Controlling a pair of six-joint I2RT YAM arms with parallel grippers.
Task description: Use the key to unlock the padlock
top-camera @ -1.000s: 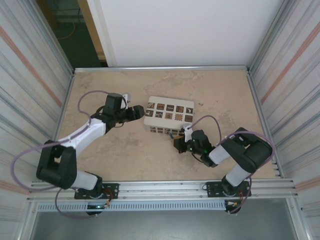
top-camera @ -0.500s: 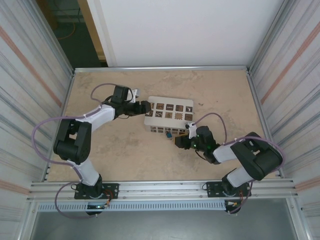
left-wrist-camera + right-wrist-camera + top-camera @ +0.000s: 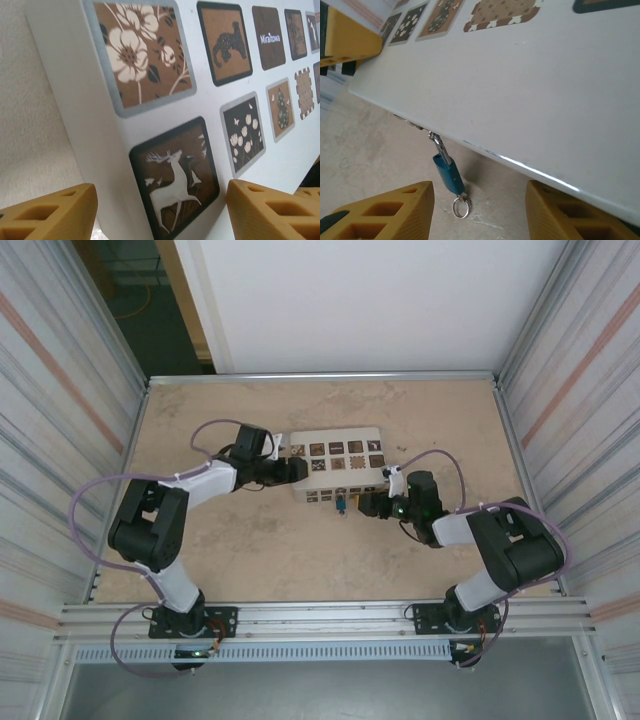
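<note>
A small blue padlock [image 3: 448, 172] hangs by its shackle from the latch on the front edge of a white box [image 3: 530, 90]. A key's head and ring [image 3: 461, 206] stick out of its lower end. My right gripper [image 3: 480, 210] is open, fingers wide apart, just short of the padlock and touching nothing. From above, the padlock [image 3: 341, 503] sits at the box's near side, with the right gripper [image 3: 372, 503] to its right. My left gripper [image 3: 162, 212] is open astride the box's left corner, also seen from above as the left gripper [image 3: 292, 470].
The box [image 3: 335, 462] has brown picture tiles on its lid and lies mid-table on the beige surface. Striped walls close in the left and right sides. A yellow finger of the left gripper [image 3: 345, 40] shows at the box's far end.
My right gripper has opened and drawn back to the right of the padlock, leaving the key in it. The left gripper moved right to the box's left end. The box turned slightly.
</note>
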